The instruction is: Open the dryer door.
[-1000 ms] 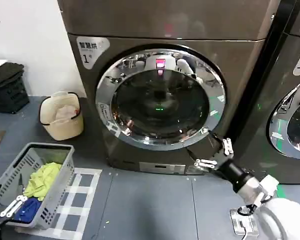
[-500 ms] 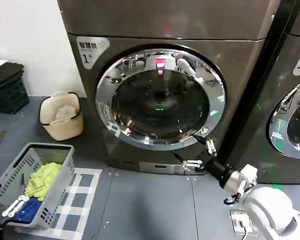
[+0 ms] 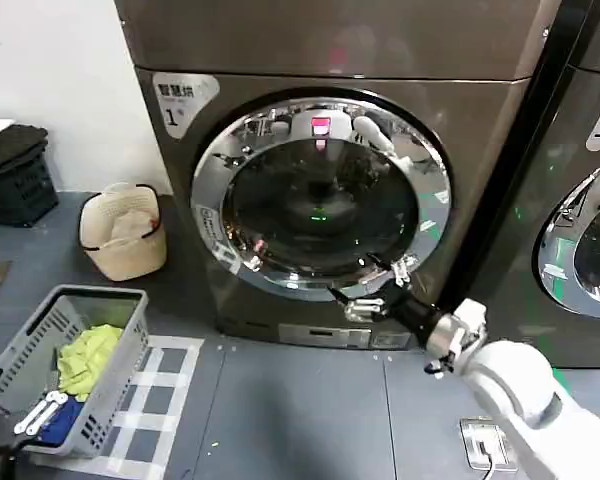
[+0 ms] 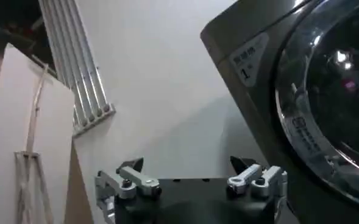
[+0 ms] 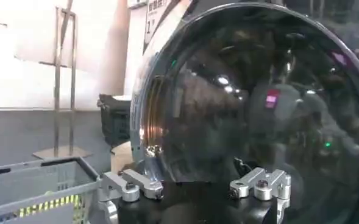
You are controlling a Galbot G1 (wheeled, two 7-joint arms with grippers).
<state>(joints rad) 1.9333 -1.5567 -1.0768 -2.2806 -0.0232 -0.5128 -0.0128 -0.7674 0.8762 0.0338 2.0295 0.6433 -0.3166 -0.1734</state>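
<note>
Chrome-rimmed, the dryer door (image 3: pixel 320 195) sits closed on the front of the grey dryer (image 3: pixel 330 60), dark glass in its middle. At its lower right rim the right gripper (image 3: pixel 375 288) has its fingers spread and holds nothing; maybe one tip touches the chrome. The left gripper (image 3: pixel 35 413) waits open over the grey laundry basket (image 3: pixel 120 375).

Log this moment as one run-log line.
task: open dryer door | right gripper: open, at lower right chrome rim | dryer door: shut | left gripper: open, parked by laundry basket
</note>
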